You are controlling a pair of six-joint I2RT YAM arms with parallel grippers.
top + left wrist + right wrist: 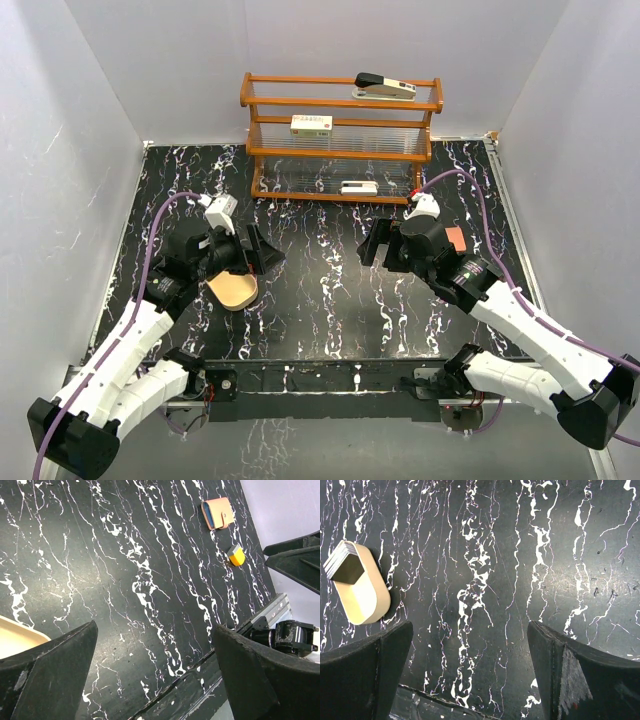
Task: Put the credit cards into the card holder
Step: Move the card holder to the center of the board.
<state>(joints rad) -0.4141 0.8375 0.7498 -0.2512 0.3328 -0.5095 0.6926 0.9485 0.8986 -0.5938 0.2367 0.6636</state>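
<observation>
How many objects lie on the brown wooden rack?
3: black-and-white stapler on top shelf, white labelled box on middle shelf, small white box on bottom shelf; right arm may hide more.

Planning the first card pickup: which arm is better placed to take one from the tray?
Left, probably. The left pincer, open, hangs beside the tan tray holding the card stack; the right pincer sits farther off, near the wallet.

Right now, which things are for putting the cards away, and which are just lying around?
For the job:
- stack of cards
- wallet

Just lying about:
- tan tray, which the cards sit on
- small yellow thing
- wooden rack
- stapler on top of the rack
- white boxes on its shelves
</observation>
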